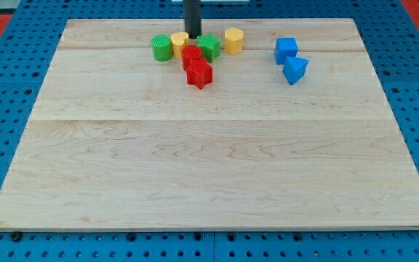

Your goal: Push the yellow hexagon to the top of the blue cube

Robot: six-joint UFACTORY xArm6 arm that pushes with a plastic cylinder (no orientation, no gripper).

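Observation:
The yellow hexagon (233, 40) stands near the view's top, right of centre. The blue cube (286, 49) is to its right, with a gap of bare board between them. A second blue block (294, 70) touches the cube's lower right side. My tip (193, 35) is at the view's top, left of the yellow hexagon. It sits between a yellow block (180, 43) and a green block (209, 46), just above a red block (190, 56). The green block lies between my tip and the hexagon.
A green cylinder (161, 48) stands left of the yellow block. A red star-shaped block (199, 74) sits just below the red block. The wooden board (209, 175) lies on a blue pegboard, and its top edge runs close behind the blocks.

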